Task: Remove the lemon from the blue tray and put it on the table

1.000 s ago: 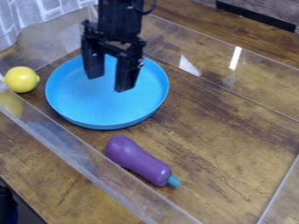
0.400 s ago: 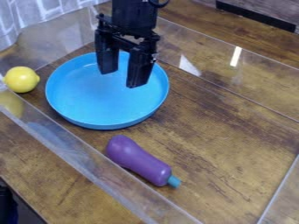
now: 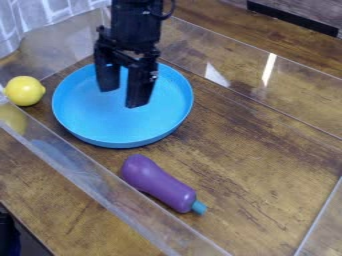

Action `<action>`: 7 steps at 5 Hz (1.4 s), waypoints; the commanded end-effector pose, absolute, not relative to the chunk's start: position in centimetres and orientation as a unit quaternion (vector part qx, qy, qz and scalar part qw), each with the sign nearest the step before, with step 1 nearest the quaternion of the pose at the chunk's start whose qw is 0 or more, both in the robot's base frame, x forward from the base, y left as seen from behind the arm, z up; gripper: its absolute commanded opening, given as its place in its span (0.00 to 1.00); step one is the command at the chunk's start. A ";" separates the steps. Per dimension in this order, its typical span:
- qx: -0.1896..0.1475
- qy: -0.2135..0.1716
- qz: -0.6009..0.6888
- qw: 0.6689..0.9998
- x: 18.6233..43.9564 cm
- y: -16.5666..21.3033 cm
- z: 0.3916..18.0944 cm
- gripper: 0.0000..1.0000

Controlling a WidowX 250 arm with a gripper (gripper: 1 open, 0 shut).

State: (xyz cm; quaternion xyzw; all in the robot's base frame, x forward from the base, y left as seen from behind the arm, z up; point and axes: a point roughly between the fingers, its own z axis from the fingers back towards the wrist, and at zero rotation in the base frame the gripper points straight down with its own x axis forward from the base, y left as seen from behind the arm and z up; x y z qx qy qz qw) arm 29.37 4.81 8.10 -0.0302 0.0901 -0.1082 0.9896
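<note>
The lemon [image 3: 23, 91] is a small bright yellow fruit lying on the table [image 3: 254, 130] just left of the blue tray [image 3: 107, 125], outside its rim. The round, shallow tray holds nothing inside. My black gripper [image 3: 122, 92] hangs pointing down over the tray's inner area, slightly left of its middle. Its two fingers stand apart, open, with nothing between them. It is well to the right of the lemon and not touching it.
A purple eggplant [image 3: 160, 184] with a teal stem lies on the table in front of the tray. The dark wood tabletop is bare, with a raised transparent edge [image 3: 80, 170] running along the front left.
The gripper went right and back a little, then came left again over the tray, ending close to where it started. Lemon, tray and eggplant stayed put.
</note>
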 end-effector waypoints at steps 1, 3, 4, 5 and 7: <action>-0.026 0.077 -0.119 0.989 30.2 5.2 9.4 1.00; -0.023 0.073 -0.115 0.990 30.8 7.1 8.5 1.00; -0.022 0.071 -0.106 0.992 30.9 7.8 7.8 1.00; -0.018 0.067 -0.102 0.992 30.8 9.1 8.8 1.00; -0.010 0.061 -0.078 0.995 31.4 10.5 10.5 1.00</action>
